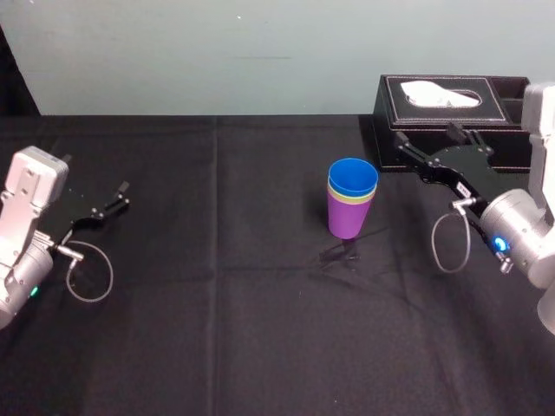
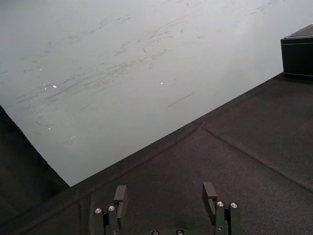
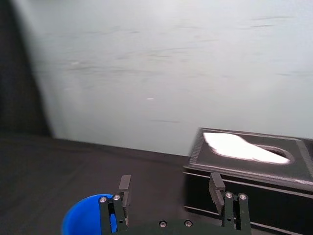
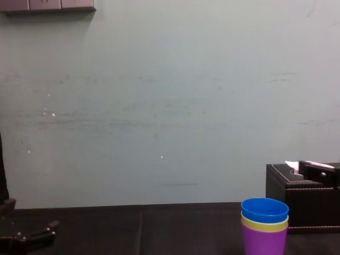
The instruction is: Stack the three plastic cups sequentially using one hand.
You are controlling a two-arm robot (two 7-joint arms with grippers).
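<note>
The three plastic cups stand nested upright in the middle of the black table: the blue cup sits inside the yellow-green cup, which sits inside the purple cup. From the chest view the stack shows the blue cup on top, the yellow-green cup under it and the purple cup at the bottom. My right gripper hangs to the right of the stack, apart from it, open with nothing between its fingers; the blue cup lies to its left. My left gripper rests at the far left, open and empty.
A black stitched tissue box with a white tissue stands at the back right, just behind my right gripper. The black cloth ends at a pale wall at the back.
</note>
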